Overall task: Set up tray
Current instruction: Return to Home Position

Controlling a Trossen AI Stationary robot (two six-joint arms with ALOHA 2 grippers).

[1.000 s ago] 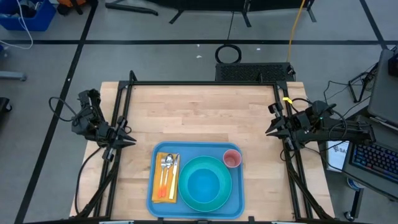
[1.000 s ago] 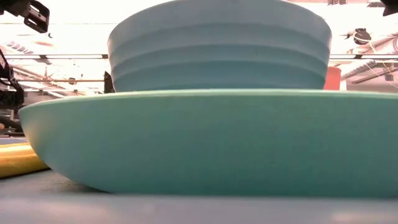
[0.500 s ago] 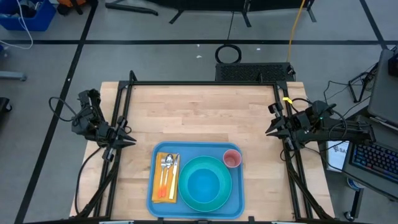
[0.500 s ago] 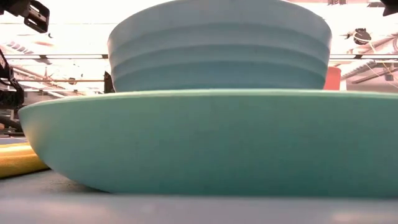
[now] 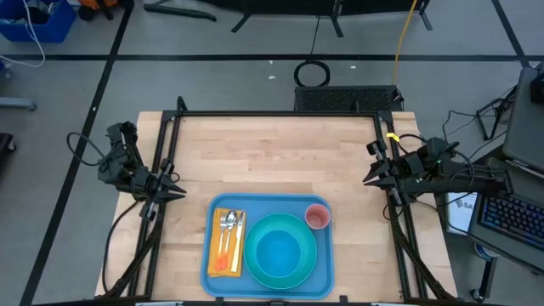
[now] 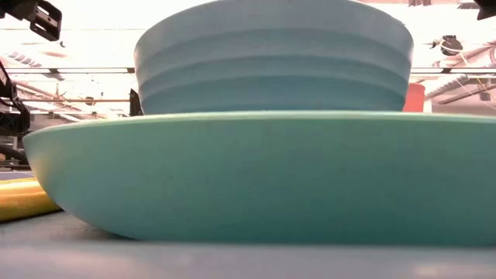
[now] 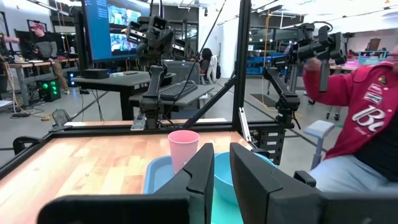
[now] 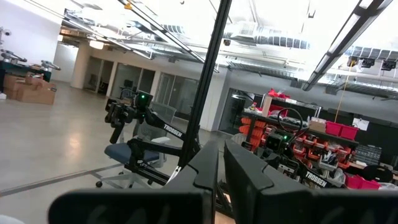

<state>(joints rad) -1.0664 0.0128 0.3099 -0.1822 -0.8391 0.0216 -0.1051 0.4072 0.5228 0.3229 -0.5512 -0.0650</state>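
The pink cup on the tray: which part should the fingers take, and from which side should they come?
Take the cup by its wall near the rim, coming from above on its right side, probably with the right gripper, which is nearer. The cup stands upright, mouth open, in the far right corner of the tray; the plate crowds its left.

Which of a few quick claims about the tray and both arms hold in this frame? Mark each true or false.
The pink cup stands on the tray. True.
The yellow napkin lies right of the plate. False: it lies left of it, with cutlery on top.
The left pincer grips the cup. False: it hangs by the table's left edge, holding nothing.
The right pincer is by the table's right edge, clear of the tray. True.
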